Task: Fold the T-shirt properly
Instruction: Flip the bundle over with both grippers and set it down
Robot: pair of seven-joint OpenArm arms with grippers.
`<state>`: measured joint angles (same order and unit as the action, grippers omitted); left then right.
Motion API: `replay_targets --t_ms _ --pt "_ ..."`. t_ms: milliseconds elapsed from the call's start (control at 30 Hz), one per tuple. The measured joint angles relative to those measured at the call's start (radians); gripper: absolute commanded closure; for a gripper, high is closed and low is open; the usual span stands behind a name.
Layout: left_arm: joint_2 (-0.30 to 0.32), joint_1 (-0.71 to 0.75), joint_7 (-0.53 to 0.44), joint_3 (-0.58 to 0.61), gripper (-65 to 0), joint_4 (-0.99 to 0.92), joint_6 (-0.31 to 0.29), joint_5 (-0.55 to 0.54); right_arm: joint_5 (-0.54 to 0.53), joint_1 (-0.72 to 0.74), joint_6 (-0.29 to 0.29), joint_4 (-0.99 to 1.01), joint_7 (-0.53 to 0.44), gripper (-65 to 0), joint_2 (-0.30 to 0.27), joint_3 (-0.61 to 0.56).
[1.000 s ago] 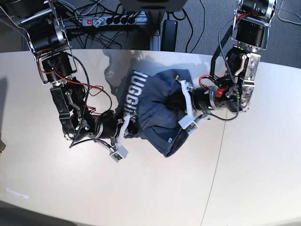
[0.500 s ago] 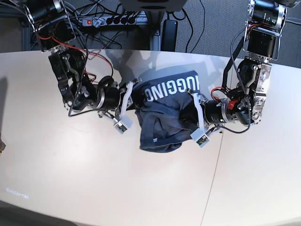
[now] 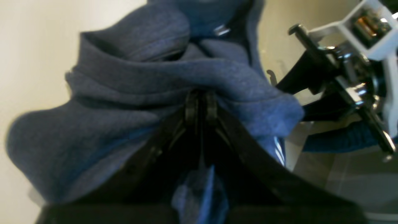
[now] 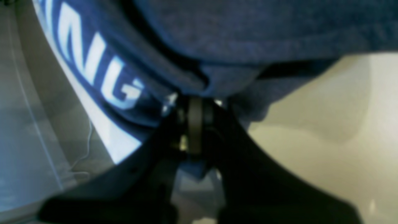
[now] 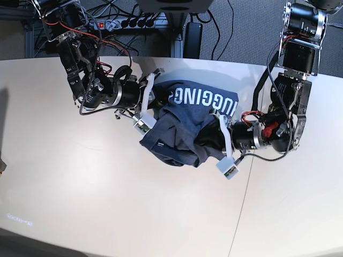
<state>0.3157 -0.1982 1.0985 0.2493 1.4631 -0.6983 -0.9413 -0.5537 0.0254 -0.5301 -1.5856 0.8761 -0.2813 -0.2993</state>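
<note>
You get a bright, sharp base view w/ soft shadows on the pale beige tabletop (image 5: pixel 107 203); both wrist views are dim, blurry, close-range out of focus.

t-shirt (image 5: pixel 185 131) bunched, its lettering's start hidden in folds; both wrist views blurred, cloth cut off by edges
</note>
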Motion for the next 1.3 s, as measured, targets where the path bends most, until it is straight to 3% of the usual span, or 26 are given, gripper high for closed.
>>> replay_targets --t_ms 133,367,667,1067,1300 --pt "-0.003 -0.034 0.019 -0.039 -3.0 0.0 0.0 -0.029 0.004 0.0 0.0 0.0 0.007 0.0 0.0 0.088" --pt "-0.002 -0.041 0.021 -0.207 -3.0 0.0 0.001 -0.043 -0.06 0.002 0.0 0.0 0.009 0.0 0.0 0.24" --pt "-0.005 -0.04 0.021 -0.233 -3.0 0.0 0.001 -0.043 -0.081 0.002 0.0 0.0 0.019 0.0 0.01 0.247" --pt "-0.005 -0.041 0.024 -0.233 -3.0 0.0 0.001 -0.02 -0.101 -0.029 -0.001 0.0 0.053 0.0 0.131 0.248" --pt "-0.005 -0.04 0.024 -0.233 -3.0 0.0 0.001 -0.011 -0.124 -0.071 -0.001 0.0 0.061 0.0 0.151 0.248"
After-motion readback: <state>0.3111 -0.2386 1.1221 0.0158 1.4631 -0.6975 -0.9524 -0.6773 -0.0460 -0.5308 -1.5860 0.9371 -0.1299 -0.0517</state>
